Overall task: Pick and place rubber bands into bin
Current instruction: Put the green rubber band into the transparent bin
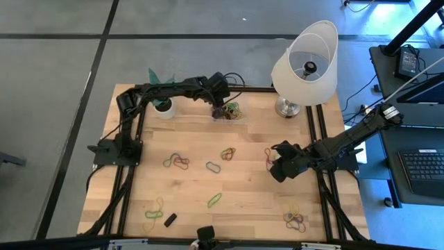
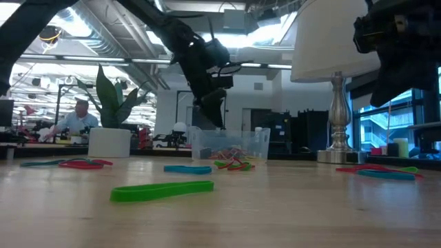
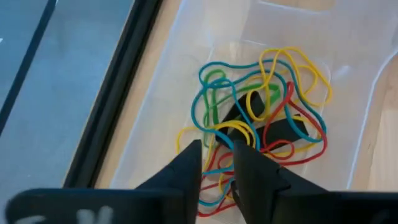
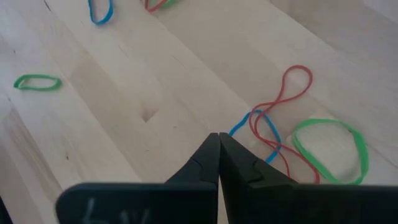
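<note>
The clear bin (image 1: 220, 117) stands at the table's far edge, with a tangle of rubber bands (image 3: 261, 118) in blue, yellow, red and green lying on its floor. My left gripper (image 3: 217, 149) hangs open just above that tangle, pointing down into the bin, with nothing between its fingers. More rubber bands lie loose on the wood (image 1: 177, 162), (image 1: 215, 200), (image 1: 296, 219). My right gripper (image 4: 219, 140) is shut and empty above the table's right half, beside a red, blue and green cluster (image 4: 292, 134).
A white-shaded lamp (image 1: 305, 62) stands right of the bin and a white plant pot (image 1: 164, 107) left of it. A small black block (image 1: 170, 219) lies near the front edge. Black frame rails (image 1: 132, 173) run along both sides. A person (image 2: 76, 117) sits far behind.
</note>
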Controlling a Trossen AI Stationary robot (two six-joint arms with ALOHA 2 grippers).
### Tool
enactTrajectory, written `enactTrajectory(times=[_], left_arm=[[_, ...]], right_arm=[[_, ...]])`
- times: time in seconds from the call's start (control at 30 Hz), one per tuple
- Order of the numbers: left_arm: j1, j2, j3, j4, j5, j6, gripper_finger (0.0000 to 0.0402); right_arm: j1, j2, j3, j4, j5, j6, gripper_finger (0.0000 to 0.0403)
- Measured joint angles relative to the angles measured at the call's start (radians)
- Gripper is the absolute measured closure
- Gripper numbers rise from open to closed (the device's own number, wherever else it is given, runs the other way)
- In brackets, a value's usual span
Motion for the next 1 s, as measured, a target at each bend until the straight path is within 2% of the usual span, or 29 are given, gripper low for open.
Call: enactTrajectory(times=[0.17, 0.3, 0.43, 0.63, 0.77, 0.83, 1.0], left_arm=[[-0.007, 0.0, 0.083, -0.077, 0.0, -0.002, 0.0284], [-0.035, 0.0, 0.162, -0.19, -0.002, -0.071, 0.0286], [-0.097, -0.011, 0.189, -0.273, -0.002, -0.178, 0.0313], [-0.251, -0.032, 0.187, -0.323, 0.007, -0.277, 0.0392], [-0.368, -0.038, 0.185, -0.33, 0.009, -0.325, 0.0399], [-0.421, -0.038, 0.185, -0.344, 0.05, -0.312, 0.04], [-0.537, -0.039, 0.144, -0.343, 0.051, -0.401, 0.04]], right_arm=[[0.0, 0.0, 0.0, 0.0, 0.0, -0.004, 0.0396], [0.0, 0.0, 0.0, 0.0, 0.0, -0.006, 0.0396], [0.0, 0.0, 0.0, 0.0, 0.0, -0.031, 0.0396], [0.0, 0.0, 0.0, 0.001, 0.0, -0.12, 0.0396], [0.0, 0.001, 0.0, 0.001, 0.001, -0.3, 0.0396], [0.0, 0.001, 0.0, 0.002, 0.0, -0.386, 0.0396], [-0.027, 0.001, 0.0, -0.03, -0.002, -0.392, 0.0396]])
